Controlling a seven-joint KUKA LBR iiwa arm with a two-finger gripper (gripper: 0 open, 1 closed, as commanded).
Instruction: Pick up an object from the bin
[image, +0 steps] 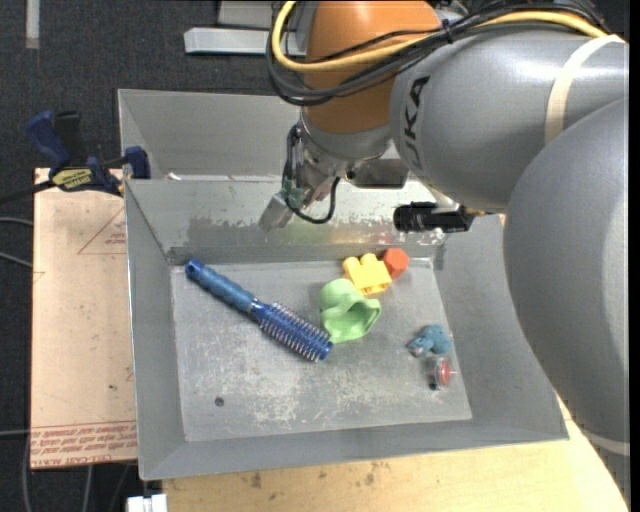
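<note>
Closest up, bulky grey robot arm (520, 110) with orange wrist cover, reaching in from the right. Below the cover, gripper (277, 213) low against the bare sloped rear wall of the grey metal bin (250, 395); jaws released or clenched, cannot tell. Nearest below the jaws, slightly left: handle end of a long blue plastic hairbrush (258, 310), lying diagonally, unobstructed. Lower right of the jaws: curled green plastic piece (350, 312) just beside the bristle head, yellow toy brick (367, 273), orange round piece (397, 261). Well apart, far right: small blue figure (430, 342), tiny red-and-grey thing (441, 374)
</note>
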